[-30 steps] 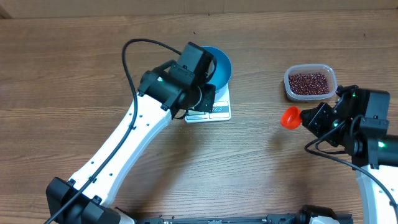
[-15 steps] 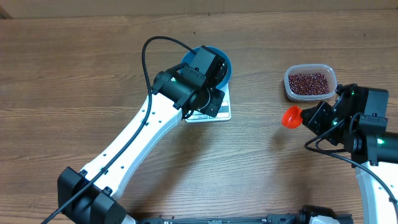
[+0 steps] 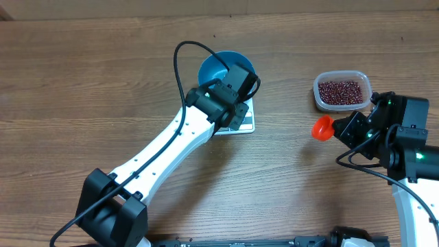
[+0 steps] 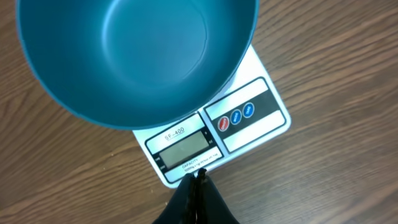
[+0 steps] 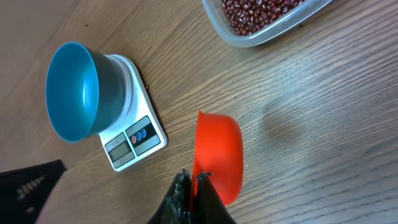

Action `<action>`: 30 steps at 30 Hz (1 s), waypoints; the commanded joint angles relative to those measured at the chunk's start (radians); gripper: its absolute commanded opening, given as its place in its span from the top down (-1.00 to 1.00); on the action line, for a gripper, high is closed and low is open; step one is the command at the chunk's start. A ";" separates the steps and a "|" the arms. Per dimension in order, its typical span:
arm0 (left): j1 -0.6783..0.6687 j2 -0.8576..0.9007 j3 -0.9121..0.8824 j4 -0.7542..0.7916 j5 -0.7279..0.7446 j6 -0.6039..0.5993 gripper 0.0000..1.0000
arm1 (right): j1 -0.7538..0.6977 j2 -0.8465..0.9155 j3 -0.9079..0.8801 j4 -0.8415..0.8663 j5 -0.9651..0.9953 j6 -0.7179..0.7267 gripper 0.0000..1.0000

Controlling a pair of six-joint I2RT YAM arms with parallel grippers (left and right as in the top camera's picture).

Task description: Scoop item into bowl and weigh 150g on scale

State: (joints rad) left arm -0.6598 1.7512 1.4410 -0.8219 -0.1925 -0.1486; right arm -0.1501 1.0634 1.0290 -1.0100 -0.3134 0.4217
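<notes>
You can read "SF-400" on the scale [image 4: 180, 132], printed just above its grey display [image 4: 186, 149], which shows no digits you can make out; the line beneath it begins "CAPACITY" and the rest is too small to read; to the right sits a dark panel with one red and two blue buttons [image 4: 236, 117]. The blue bowl [image 4: 137, 56] stands empty on the far part of the scale. Your left arm [image 3: 171, 144] stretches from the near left diagonally to the scale, wrist tipped down; the left gripper [image 4: 196, 179] is clenched on nothing, its tips at the scale's near edge by the display. On the right, your right gripper [image 5: 193, 182] is grasping the orange scoop [image 5: 217, 155] above the bench [image 3: 103, 82], well apart from the scale; the beans [image 3: 341, 91] lie in the clear tub [image 3: 319, 99] just beyond the scoop.
</notes>
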 commanded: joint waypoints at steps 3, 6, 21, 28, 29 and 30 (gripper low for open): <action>-0.003 0.006 -0.095 0.077 0.006 0.068 0.91 | -0.003 -0.002 0.027 0.012 0.006 -0.004 0.93; -0.005 0.006 -0.119 0.110 0.062 0.102 0.91 | -0.003 -0.002 0.027 0.012 0.006 -0.004 0.93; -0.048 0.008 -0.172 0.206 0.045 0.105 0.91 | -0.003 0.005 0.025 0.021 0.006 0.000 0.93; -0.048 0.021 -0.193 0.215 0.001 0.105 0.91 | -0.003 0.028 0.025 0.021 0.006 -0.001 0.93; -0.048 0.025 -0.194 0.219 -0.001 0.105 0.92 | -0.003 0.034 0.025 0.021 0.006 -0.001 0.93; -0.048 0.029 -0.195 0.224 -0.001 0.105 0.91 | -0.003 0.039 0.025 0.021 0.006 0.000 0.93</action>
State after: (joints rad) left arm -0.7040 1.7550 1.2579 -0.6109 -0.1699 -0.0669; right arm -0.1501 1.0889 1.0290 -0.9955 -0.3138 0.4221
